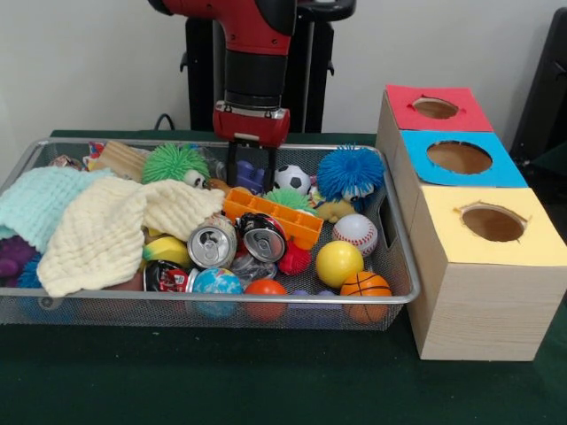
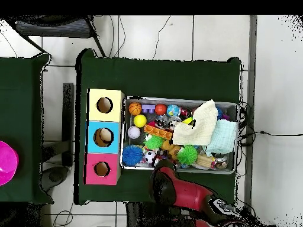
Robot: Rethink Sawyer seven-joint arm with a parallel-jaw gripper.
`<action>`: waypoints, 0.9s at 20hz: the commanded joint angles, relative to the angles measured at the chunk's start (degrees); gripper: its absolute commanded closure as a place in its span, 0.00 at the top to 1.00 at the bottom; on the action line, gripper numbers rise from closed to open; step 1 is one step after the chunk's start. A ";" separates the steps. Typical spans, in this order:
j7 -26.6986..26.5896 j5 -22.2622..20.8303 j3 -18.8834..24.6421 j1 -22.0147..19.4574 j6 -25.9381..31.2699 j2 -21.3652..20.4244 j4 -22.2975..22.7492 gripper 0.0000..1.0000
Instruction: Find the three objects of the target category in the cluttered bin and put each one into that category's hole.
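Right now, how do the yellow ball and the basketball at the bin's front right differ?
The yellow ball is plain and smooth, while the basketball is orange with black seam lines. The yellow ball looks about the same size as the basketball. The basketball lies against the bin's front right corner; the yellow ball sits just behind it, beside the baseball. Both are round, loose, and clear of the tool.
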 commanded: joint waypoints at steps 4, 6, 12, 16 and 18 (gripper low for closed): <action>9.45 3.54 0.31 -0.65 1.68 -3.77 -6.15 1.00; 9.87 3.37 1.14 -1.28 1.72 -4.09 -6.06 1.00; 11.20 2.78 3.16 -2.83 -0.47 -2.08 -6.42 1.00; 12.21 2.61 4.17 -3.34 -2.77 0.59 -6.63 1.00; 12.87 2.41 5.21 -4.00 -3.62 1.70 -6.69 1.00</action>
